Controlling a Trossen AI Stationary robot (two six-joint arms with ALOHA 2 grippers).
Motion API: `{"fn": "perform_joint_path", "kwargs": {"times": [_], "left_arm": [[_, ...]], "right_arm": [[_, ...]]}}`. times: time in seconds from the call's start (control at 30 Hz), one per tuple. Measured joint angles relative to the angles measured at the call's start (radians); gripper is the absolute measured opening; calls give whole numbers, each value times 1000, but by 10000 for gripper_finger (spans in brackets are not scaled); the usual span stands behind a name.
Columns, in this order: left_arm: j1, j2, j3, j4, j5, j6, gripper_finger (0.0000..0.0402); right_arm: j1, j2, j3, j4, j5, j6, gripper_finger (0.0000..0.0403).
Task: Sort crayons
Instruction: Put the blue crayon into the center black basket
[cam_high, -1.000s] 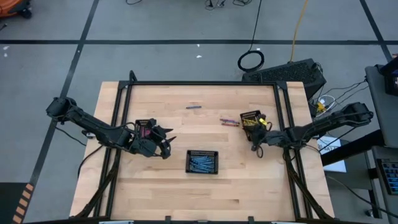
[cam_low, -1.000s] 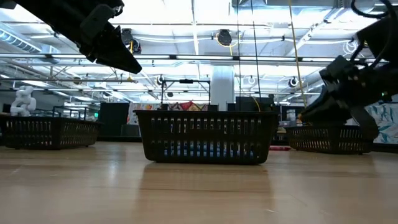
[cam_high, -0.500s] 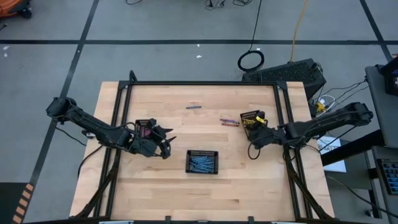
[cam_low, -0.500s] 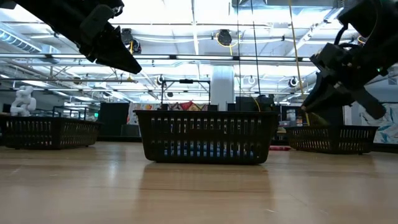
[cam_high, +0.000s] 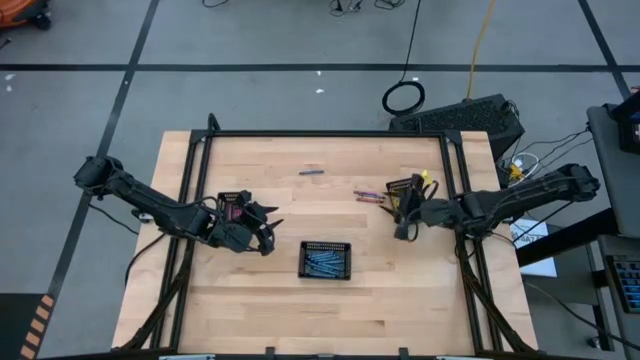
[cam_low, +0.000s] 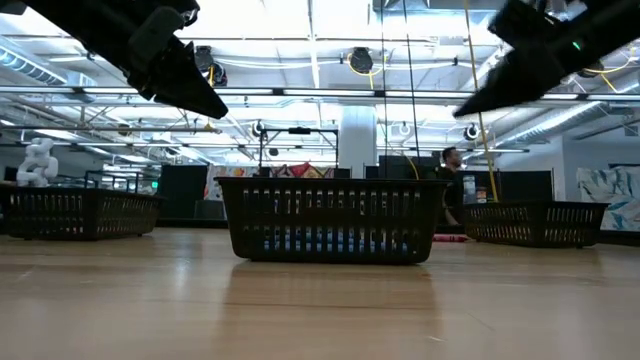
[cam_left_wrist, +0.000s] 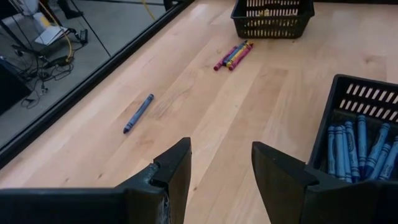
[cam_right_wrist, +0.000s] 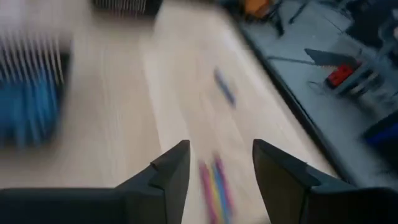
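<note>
From the high view I see the crayons in several spots: blue ones (cam_high: 325, 262) packed in the centre basket (cam_high: 326, 246), a small mixed-colour cluster (cam_high: 369, 196) lying loose on the wood just beside the right basket (cam_high: 403, 186), and one lone bluish crayon (cam_high: 311, 172) toward the far edge of the table (cam_high: 250, 310). My left gripper (cam_high: 268, 232) hangs beside the left basket (cam_high: 234, 202); my right gripper (cam_high: 400, 222) sits just near the right basket, close to the cluster.

In the low view the centre basket fills the middle, with blue showing through its slats; both arms enter from above and their fingertips are hard to make out. A person stands far behind.

The left wrist view shows its fingers (cam_left_wrist: 175, 167) spread apart with nothing between them, above bare wood, the blue crayons beside them, the lone crayon and cluster farther off.

The right wrist view is smeared; its fingers (cam_right_wrist: 173, 167) stand apart, empty, with coloured streaks of the cluster between them on the wood
</note>
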Motion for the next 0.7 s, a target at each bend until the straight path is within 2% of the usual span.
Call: {"fn": "perform_joint_path", "kwargs": {"times": [0.1, 0.2, 0.33, 0.43, 0.53, 0.6, 0.7], "left_arm": [[0, 0, 0, 5, 0, -3, 170], [0, 0, 0, 22, 2, 1, 170], [27, 7, 0, 151, 55, 77, 170], [127, 45, 2, 380, 117, 231, 170], [256, 87, 2, 544, 286, 343, 170], [328, 99, 2, 563, 344, 350, 170], [407, 105, 2, 527, 350, 331, 170]], "right_arm": [[-12, 44, 1, 117, -44, 138, 160], [-29, 131, 1, 204, -104, 209, 158], [-87, 291, 55, 248, -98, 264, 155], [-154, 404, 131, 241, -77, 220, 155], [-207, 489, 188, 223, -75, 121, 155], [-234, 527, 209, 248, -74, 84, 155], [-266, 575, 210, 349, -72, 130, 155]]}}
